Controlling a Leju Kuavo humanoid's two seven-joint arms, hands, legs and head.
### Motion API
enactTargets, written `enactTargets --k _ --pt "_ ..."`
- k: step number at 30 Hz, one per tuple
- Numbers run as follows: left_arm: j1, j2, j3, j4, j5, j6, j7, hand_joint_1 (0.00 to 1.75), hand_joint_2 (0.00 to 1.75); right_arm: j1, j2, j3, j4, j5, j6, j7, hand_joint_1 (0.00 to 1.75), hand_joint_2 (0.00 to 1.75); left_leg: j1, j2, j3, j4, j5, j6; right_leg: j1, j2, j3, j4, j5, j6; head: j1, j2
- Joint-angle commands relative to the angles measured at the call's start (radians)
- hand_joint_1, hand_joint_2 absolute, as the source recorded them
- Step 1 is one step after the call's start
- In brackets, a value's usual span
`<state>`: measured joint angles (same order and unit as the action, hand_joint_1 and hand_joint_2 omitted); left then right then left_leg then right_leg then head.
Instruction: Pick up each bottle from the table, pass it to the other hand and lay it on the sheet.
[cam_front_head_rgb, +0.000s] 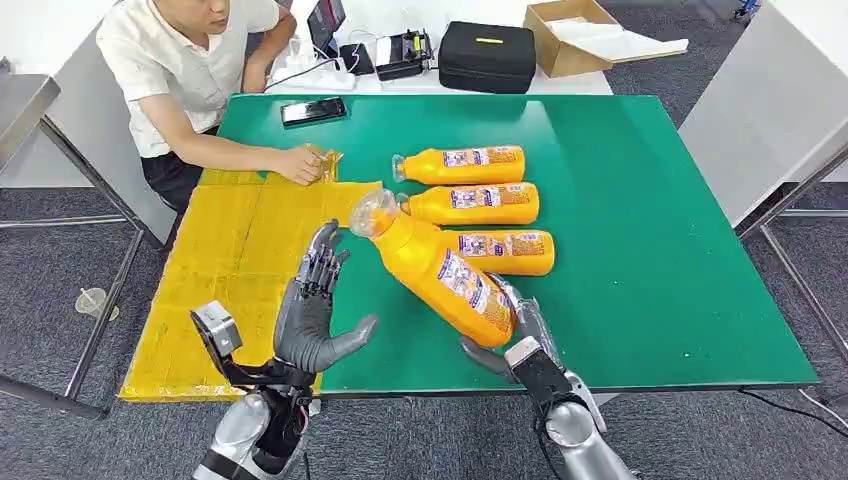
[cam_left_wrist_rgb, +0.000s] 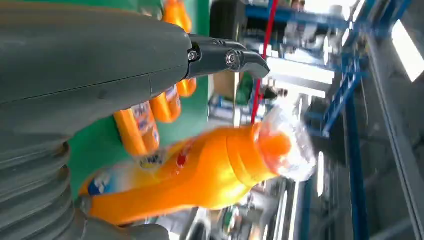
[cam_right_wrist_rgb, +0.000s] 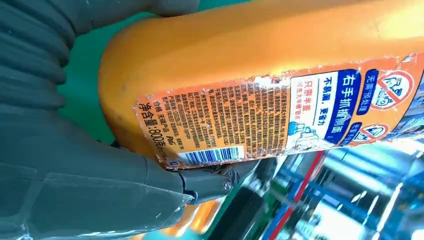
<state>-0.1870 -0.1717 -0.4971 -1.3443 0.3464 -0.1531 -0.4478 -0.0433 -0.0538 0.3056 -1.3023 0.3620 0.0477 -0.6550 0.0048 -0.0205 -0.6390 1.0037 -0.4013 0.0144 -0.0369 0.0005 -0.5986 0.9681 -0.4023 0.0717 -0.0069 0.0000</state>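
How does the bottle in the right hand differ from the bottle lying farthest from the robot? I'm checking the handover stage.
The held bottle is lifted off the green table and tilted, cap toward the left hand; the farthest bottle lies flat on the table. The right hand grips the held bottle near its base; nothing touches the farthest bottle. Both are orange with similar labels and clear caps.

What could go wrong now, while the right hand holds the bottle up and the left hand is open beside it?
1. The right hand grips the held bottle only near its base, so the tilted bottle may slip or swing.
2. The left hand is open and apart from the bottle; a poorly aligned handover might drop it.
3. A person's hand rests at the yellow sheet, possibly in the way of placing.
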Motion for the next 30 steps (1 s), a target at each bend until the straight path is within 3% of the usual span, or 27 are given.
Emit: enactTargets --k 1,16,24,30 --pt "-0.100 -0.014 -0.020 0.174 0.031 -0.068 0.046 0.00 1.75 -0.081 0.021 0.095 0.089 -0.004 0.032 -0.020 1.75 1.75 0.001 0.002 0.004 0.000 -0.001 -0.001 0.002 0.001 0.004 -0.001 -0.001 -0.003 0.000 0.000" --pt "-0.138 -0.030 -0.009 0.182 0.148 -0.158 0.063 0.00 1.75 -0.129 0.035 0.156 0.162 -0.007 0.065 -0.041 1.75 1.75 0.002 0.003 0.005 0.001 -0.002 -0.001 0.002 0.002 0.005 -0.001 -0.001 -0.005 0.000 0.000" --pt "-0.184 -0.037 -0.013 0.237 0.263 -0.275 0.093 0.00 1.75 -0.187 0.019 0.325 0.181 -0.046 0.123 -0.043 1.75 1.75 0.002 0.004 0.005 0.001 -0.003 -0.001 0.003 0.003 0.005 0.000 -0.001 -0.005 0.000 0.000" --pt "-0.189 -0.045 -0.007 0.247 0.290 -0.293 0.097 0.00 1.75 -0.193 0.013 0.349 0.183 -0.055 0.134 -0.043 1.75 1.75 0.001 0.002 0.003 0.000 -0.001 0.000 0.002 0.001 0.003 -0.001 -0.001 -0.003 0.000 0.000"
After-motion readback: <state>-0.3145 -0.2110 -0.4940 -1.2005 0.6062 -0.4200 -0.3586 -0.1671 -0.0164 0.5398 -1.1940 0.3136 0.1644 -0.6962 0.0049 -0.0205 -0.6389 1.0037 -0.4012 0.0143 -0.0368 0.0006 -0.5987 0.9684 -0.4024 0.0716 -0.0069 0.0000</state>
